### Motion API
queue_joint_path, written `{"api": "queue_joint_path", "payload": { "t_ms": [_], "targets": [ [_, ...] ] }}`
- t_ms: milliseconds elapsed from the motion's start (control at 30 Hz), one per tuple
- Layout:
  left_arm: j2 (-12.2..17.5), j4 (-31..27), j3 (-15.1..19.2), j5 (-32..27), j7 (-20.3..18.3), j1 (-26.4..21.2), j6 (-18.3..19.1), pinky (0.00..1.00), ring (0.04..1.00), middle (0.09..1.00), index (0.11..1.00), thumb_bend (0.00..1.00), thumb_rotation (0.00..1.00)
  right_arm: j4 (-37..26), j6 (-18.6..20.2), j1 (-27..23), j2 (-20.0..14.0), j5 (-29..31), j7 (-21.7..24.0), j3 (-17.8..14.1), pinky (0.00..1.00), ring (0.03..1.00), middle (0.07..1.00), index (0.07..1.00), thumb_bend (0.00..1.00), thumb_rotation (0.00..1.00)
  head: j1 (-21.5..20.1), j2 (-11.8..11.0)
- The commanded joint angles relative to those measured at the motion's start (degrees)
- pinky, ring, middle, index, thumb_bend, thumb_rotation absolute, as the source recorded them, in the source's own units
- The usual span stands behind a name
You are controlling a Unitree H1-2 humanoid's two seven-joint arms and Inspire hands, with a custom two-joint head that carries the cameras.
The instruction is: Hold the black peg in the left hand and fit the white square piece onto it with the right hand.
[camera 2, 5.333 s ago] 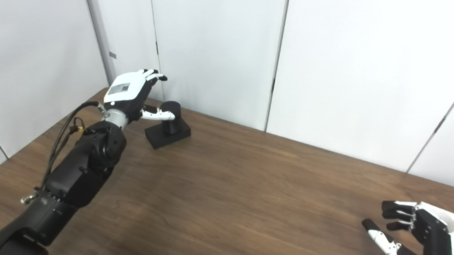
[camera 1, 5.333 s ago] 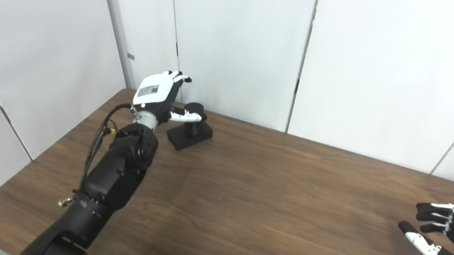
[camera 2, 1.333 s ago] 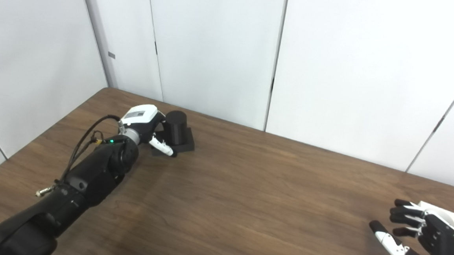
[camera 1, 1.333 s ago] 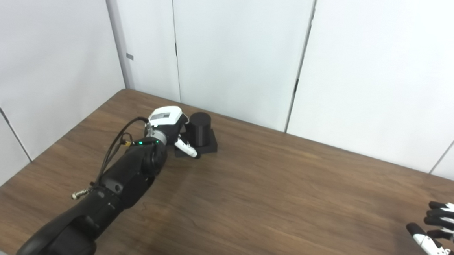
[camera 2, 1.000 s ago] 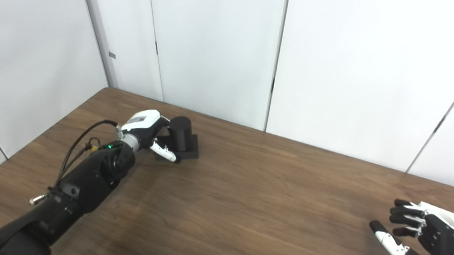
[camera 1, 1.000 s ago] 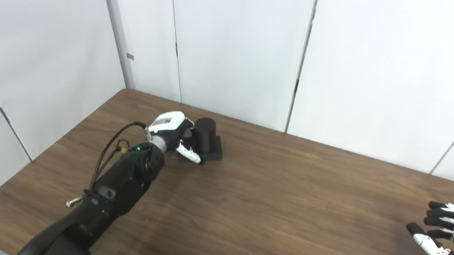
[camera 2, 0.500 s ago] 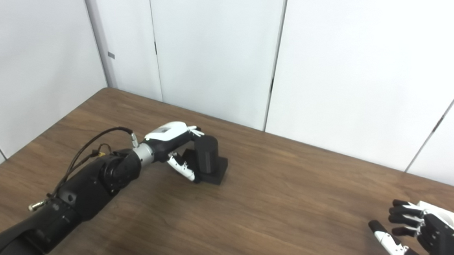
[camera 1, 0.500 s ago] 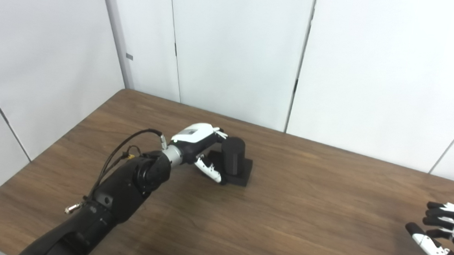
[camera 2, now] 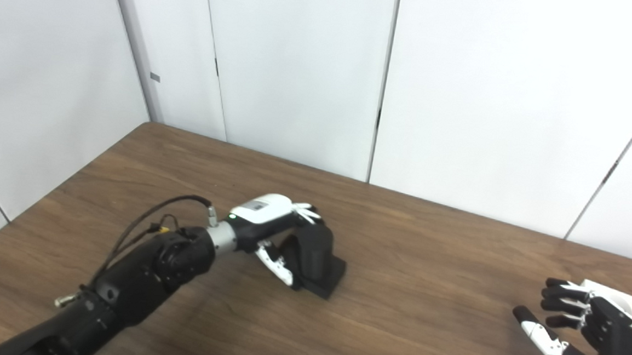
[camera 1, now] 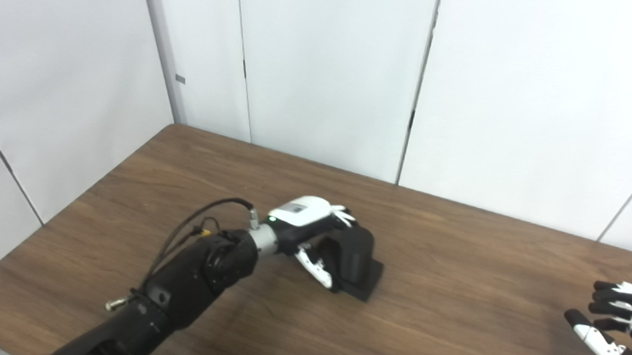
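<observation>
Left eye view has my left hand (camera 1: pixel 313 227) out near the middle of the counter (camera 1: pixel 450 317), fingers and thumb wrapped round the black peg (camera 1: pixel 357 247), which stands on its square black base. I can't quite tell if the base is touching the wood. Loads of bare brown counter on every side of that hand: the back edge by the white wall panels (camera 1: pixel 328 74) is well beyond it, the left edge is far off behind my forearm. My right hand (camera 2: pixel 586 331) hangs way over at the lower right corner, fingers spread and curled a bit, holding nothing. Just past it in the right eye view there's a white thing (camera 2: pixel 616 297), partly hidden, can't say if it's the square piece. Nothing sits between the two hands.
</observation>
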Motion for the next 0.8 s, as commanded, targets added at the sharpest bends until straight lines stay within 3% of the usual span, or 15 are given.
{"api": "queue_joint_path", "payload": {
  "t_ms": [0, 400, 767],
  "targets": [
    [-0.5, -1.0, -1.0, 1.7, 1.1, -1.3, -2.2, 0.86, 0.955, 0.874, 0.485, 0.52, 0.07, -2.1, -0.9, -1.7, -0.3, -0.1, -0.1, -0.3, 0.47, 0.565, 0.669, 0.49, 0.49, 0.11, 0.0, 0.0],
    [-4.3, 0.8, -6.7, 5.4, 0.6, -0.4, -4.6, 0.89, 0.952, 0.867, 0.487, 0.52, 0.07, -2.0, -1.2, -1.7, -0.5, -0.9, -0.1, -0.2, 0.45, 0.567, 0.674, 0.49, 0.49, 0.11, -0.5, 0.2],
    [-6.1, 3.6, -14.4, 10.4, 0.6, -1.5, -5.2, 0.92, 0.965, 0.884, 0.489, 0.52, 0.08, -1.6, -2.1, -1.6, -0.5, 0.1, 0.0, -0.5, 0.44, 0.566, 0.671, 0.49, 0.49, 0.11, -1.8, 1.0]
  ]
}}
